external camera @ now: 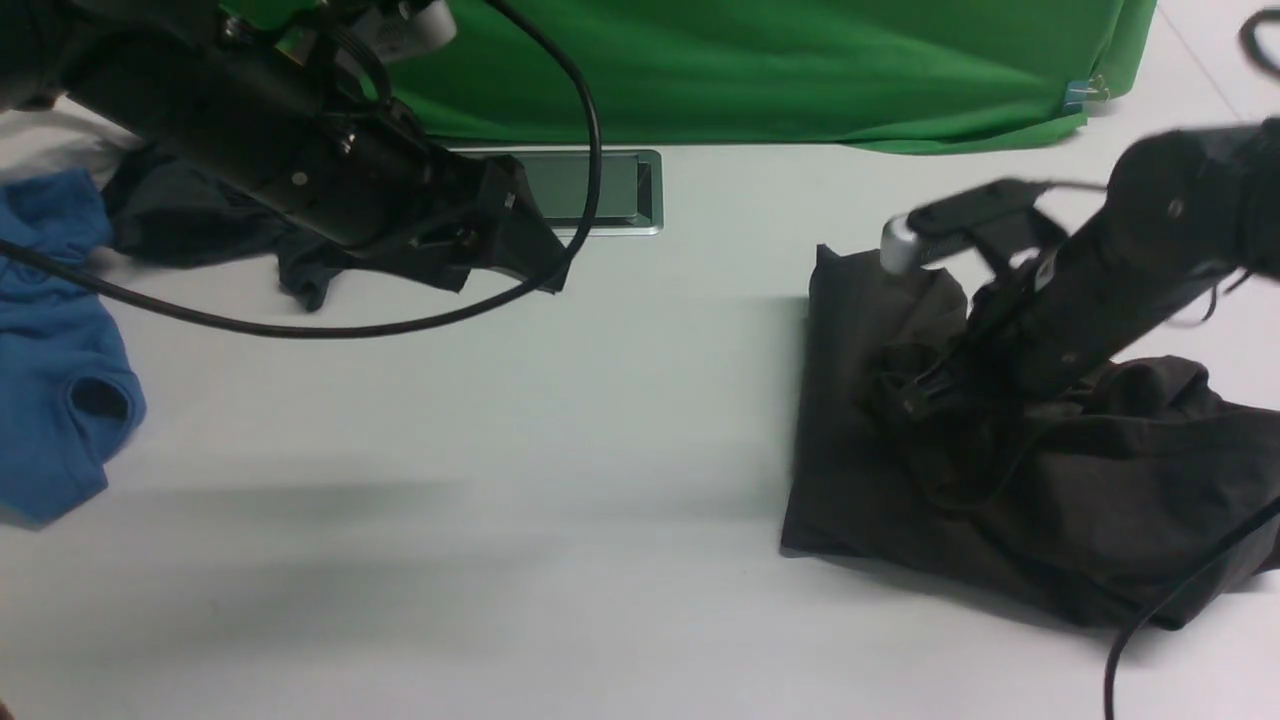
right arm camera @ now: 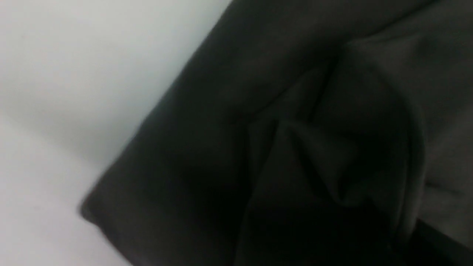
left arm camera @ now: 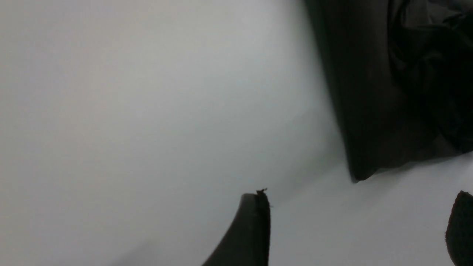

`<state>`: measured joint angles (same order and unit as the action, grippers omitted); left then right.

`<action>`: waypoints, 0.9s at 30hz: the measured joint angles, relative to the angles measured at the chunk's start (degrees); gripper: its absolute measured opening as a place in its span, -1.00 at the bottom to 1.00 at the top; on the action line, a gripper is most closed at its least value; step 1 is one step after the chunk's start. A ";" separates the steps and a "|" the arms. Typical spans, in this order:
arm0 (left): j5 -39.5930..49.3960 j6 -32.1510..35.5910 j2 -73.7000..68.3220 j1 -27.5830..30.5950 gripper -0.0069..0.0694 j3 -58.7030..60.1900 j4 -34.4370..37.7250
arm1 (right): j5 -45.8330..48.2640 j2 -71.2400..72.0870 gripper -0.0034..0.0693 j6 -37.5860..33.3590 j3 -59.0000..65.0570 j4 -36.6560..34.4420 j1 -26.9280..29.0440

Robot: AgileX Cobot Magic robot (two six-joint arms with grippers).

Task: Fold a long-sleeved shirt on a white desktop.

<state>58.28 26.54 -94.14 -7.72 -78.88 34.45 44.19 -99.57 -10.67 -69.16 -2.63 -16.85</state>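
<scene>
While the front view has the long-sleeved shirt (external camera: 1000,480) heaped on the white desktop (external camera: 500,500) right of the hatch (external camera: 590,190), the right gripper (external camera: 915,390), closed, sits in its folds; the left gripper (external camera: 535,265) hangs before the hatch. Left wrist: jaws apart, shirt ahead. Right wrist: mostly cloth.

The white desktop (external camera: 560,450) carries a silver-framed hatch (external camera: 620,190) set flush near its far edge. The long-sleeved shirt (external camera: 1100,500) lies bunched on the right side. A blue shirt (external camera: 50,350) and a dark bluish-grey garment (external camera: 190,225) lie at the far left, touching each other.
</scene>
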 joint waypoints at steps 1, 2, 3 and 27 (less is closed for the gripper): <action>-0.18 0.05 0.00 0.00 0.94 0.00 0.07 | 0.80 0.86 -0.84 0.65 -1.31 2.03 0.81; -0.25 0.05 0.00 0.00 0.94 0.00 0.14 | 1.15 1.58 -0.85 1.14 -2.45 3.76 1.59; -0.36 0.05 0.00 0.00 0.94 0.00 0.19 | 1.49 2.13 -0.85 1.56 -3.30 5.04 2.26; -0.92 0.05 0.00 0.00 0.83 0.30 0.19 | -0.94 1.26 0.16 13.19 -10.11 12.26 26.78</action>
<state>57.36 26.59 -94.14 -7.72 -78.58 34.65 43.25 -98.31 2.51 -79.27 9.63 9.92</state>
